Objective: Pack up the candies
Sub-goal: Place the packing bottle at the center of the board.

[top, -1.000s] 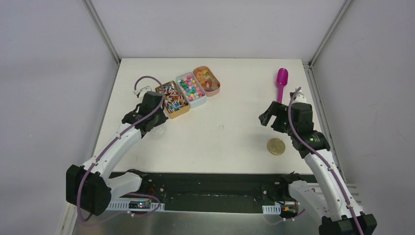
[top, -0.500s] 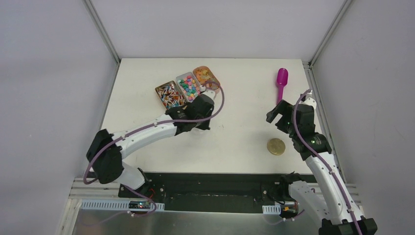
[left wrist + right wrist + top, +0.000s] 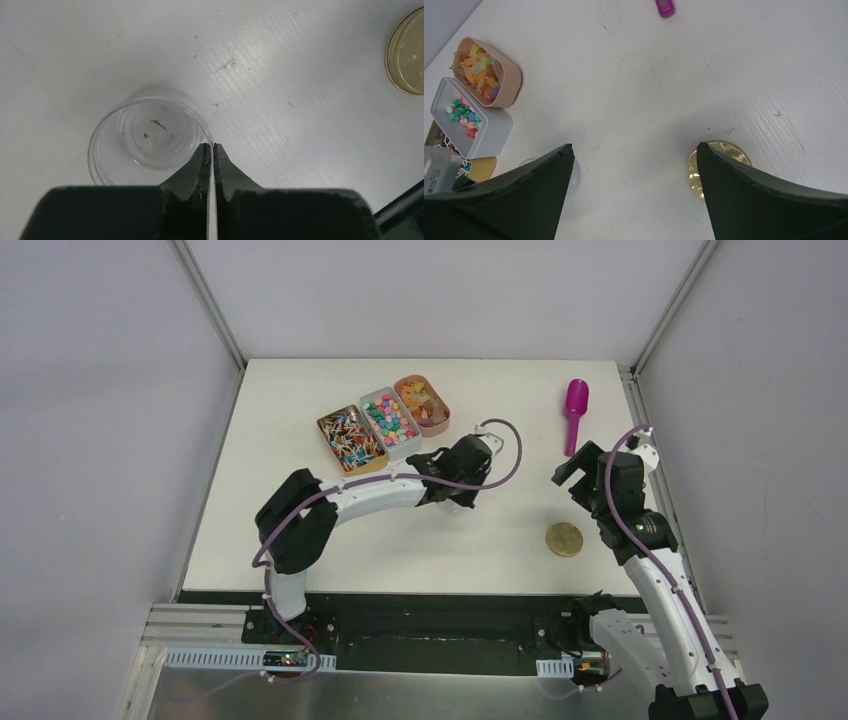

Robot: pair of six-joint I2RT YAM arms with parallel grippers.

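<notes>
No writing can be read anywhere. A small label on the grey block (image 3: 436, 175) at the edge of the right wrist view is too fine to make out.

The candies (image 3: 350, 438) lie heaped in the gold tin (image 3: 368, 466), well apart from the lid (image 3: 564, 539), to its far left and further back on the table (image 3: 450, 545). They are thin twisted wrappers in red, blue, orange and white, all jumbled. Two more tins sit in the same row. The grey tin (image 3: 491, 135) holds small round pink and green sweets, and the pink tin (image 3: 511, 85) holds pale yellow and orange pieces.

Only the left wrist view shows the jar (image 3: 145, 135) clearly. It is clear and upright, with a few dark specks on its bottom, and it stands to the left of the lid. The left gripper (image 3: 210, 147) has its fingers pressed almost together, pinching the jar's rim. From above the jar is mostly hidden under that gripper. The right wrist view shows only a faint curve of it.

The right gripper (image 3: 634, 146) is spread wide and holds nothing. It hangs just behind the lid, and one of its fingers covers part of the lid in its own view. The magenta scoop (image 3: 575, 408) lies well behind the lid.
</notes>
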